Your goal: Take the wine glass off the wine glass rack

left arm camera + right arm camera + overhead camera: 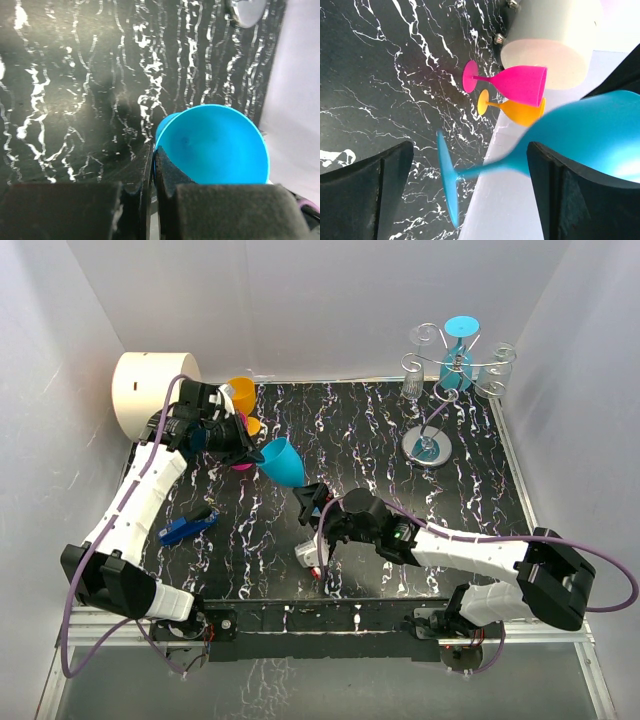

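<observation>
The silver wire wine glass rack (455,368) stands at the back right on its round disc base (427,447). A blue wine glass (459,348) and clear glasses (412,382) hang on it. My left gripper (236,443) is shut on the rim of another blue wine glass (283,462), which it holds tilted over the table. In the left wrist view the jaws (154,155) pinch that glass's rim (215,145). My right gripper (310,502) is open. In the right wrist view its open gripper (470,150) has this glass's stem and foot (447,175) between the fingers, untouched.
A pink glass (512,82) and an orange glass (517,110) stand by a white cylinder (150,390) at the back left. A blue object (185,529) lies on the left of the black marble table.
</observation>
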